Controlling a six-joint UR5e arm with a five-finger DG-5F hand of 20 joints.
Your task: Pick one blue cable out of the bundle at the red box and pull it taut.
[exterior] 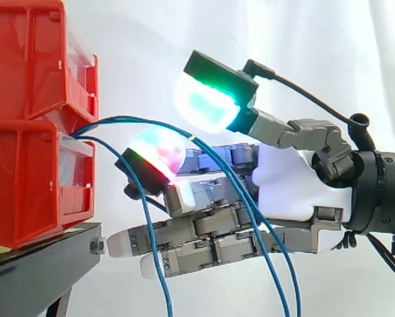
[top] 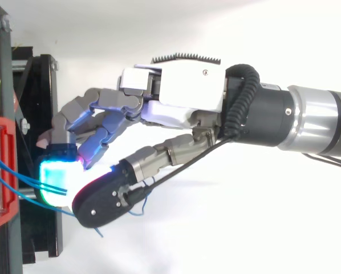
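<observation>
Evidently thin, limp and slippery, the cables [exterior: 128,119] probably want a pinch near the box [exterior: 32,185], while the hand [exterior: 290,185] gapes, holding nothing.

Red box [exterior: 32,185]: two stacked bins, upright, just beyond the tips of the hand [exterior: 283,191].
Blue cables [exterior: 128,119]: thin strands that leave the box front at the seam between the bins, arch out toward the hand, cross its near side and hang slack below it.
One strand: drops separately, just ahead of the hand.
</observation>
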